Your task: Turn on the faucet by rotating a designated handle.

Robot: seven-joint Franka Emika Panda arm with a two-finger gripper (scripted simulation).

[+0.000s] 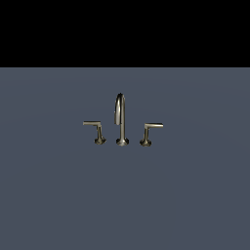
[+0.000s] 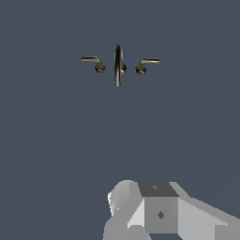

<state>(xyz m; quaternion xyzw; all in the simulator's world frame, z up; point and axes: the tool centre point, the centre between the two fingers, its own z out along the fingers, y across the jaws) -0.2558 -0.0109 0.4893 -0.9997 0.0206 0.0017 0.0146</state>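
The small brass faucet [image 1: 120, 117] stands on a flat grey surface, its thin arched spout in the middle. The handle [image 1: 147, 133] is on the exterior view's right, a short post on a round base with a flat bar pointing outward. The wrist view looks down on the same set from well above: spout [image 2: 118, 64] and handle [image 2: 144, 64]. Only the grey-white body of my gripper [image 2: 159, 213] shows there, far from the faucet and touching nothing. Its fingers cannot be made out. The arm does not appear in the exterior view.
A twin lever handle [image 1: 96, 131] stands on the exterior view's left of the spout, also seen in the wrist view as the twin lever [image 2: 95, 63]. The grey surface [image 1: 122, 205] spreads all around the faucet, and black background lies beyond its far edge.
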